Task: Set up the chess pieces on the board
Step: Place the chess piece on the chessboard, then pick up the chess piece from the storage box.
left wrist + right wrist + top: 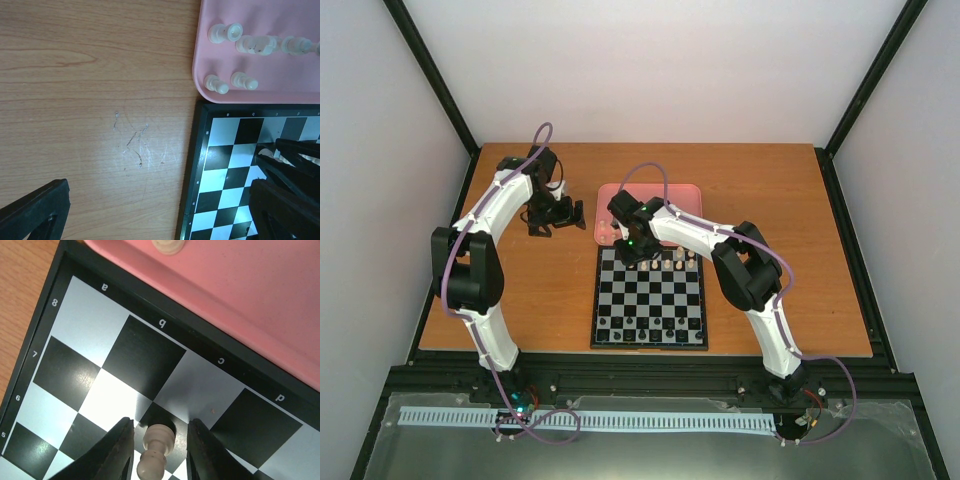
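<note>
Cream pawn (157, 445), one of the chess pieces, stands upright on a dark square of the board (75, 365), in the second rank from the tray and seemingly on the c file. The right gripper (161, 429) straddles it, fingers slightly parted with a sliver of gap on each side, which we judge suits placement rather than carrying. More cream pieces (665, 262) line the far ranks and black pieces (650, 330) the near ones. The pink tray (240, 300) touches the board's far edge and holds several spare cream pieces (227, 34), some toppled. The left gripper (558, 220) is spread wide and empty over the wooden table (75, 100), beside the tray and, we judge, waiting.
</note>
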